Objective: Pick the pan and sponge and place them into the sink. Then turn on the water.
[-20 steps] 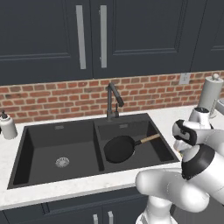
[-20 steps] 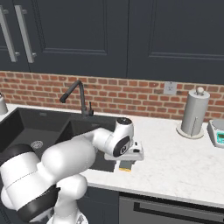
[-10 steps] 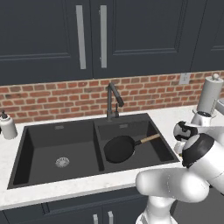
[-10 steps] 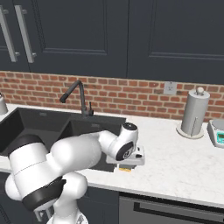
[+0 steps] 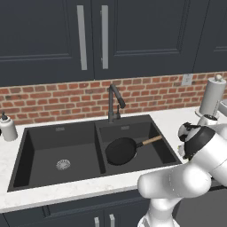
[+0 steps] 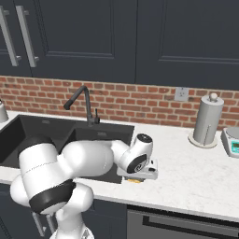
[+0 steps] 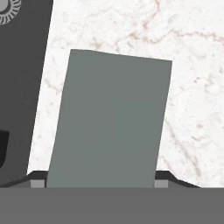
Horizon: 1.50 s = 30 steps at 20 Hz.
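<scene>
Claw [image 6: 136, 176] straddles the sponge [image 7: 109, 122] on the countertop [image 7: 192, 87], jaws apart, grip unconfirmed; likely light and squashy, best pinched across its sides.

I'm working in a rendered home kitchen. A matte black double-basin sink [image 5: 57, 133] is set into a white marble-veined countertop [image 6: 196, 172], with a slim dark gooseneck faucet [image 5: 113, 103] behind the divider. A red brick backsplash [image 5: 53, 102] runs along the wall under dark navy cabinet doors with long steel handles [image 5: 82, 37]. On the counter I see a roll of paper towels on an upright holder [image 6: 207, 120], a small kitchen scale [image 6: 232, 142] and a white soap dispenser [image 5: 7, 127].
</scene>
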Motion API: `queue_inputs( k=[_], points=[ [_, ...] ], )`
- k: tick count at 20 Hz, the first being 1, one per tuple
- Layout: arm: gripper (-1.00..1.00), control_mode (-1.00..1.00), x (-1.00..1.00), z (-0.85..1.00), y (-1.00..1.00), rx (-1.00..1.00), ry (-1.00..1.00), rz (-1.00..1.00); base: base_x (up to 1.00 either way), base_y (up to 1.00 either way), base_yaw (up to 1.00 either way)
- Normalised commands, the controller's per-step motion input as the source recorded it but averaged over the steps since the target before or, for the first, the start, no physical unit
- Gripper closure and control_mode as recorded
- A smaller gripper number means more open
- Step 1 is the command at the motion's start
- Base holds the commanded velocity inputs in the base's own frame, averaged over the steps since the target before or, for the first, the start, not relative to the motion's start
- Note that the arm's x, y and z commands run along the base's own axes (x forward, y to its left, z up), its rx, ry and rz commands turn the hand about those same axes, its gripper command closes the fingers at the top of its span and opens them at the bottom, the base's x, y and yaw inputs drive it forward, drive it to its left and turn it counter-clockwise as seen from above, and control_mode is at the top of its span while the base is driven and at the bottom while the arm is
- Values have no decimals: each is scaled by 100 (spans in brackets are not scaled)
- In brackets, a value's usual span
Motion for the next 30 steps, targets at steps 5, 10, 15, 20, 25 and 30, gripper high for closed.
queue_inputs(
  k=[5,10,15,20,25,30],
  points=[
    [-100,-100,-2,-41,13,1,0,0,0,0,0],
    [100,-100,-1,-26,23,0,0,0,0,0,0],
    [100,-100,0,0,2,0,0,0,0,0,0],
    [100,-100,0,34,9,4,-10,5,0,0,0],
    [100,-100,0,75,47,0,-10,0,0,0,0],
    [100,-100,0,52,90,-3,-4,3,0,0,0]
  ],
)
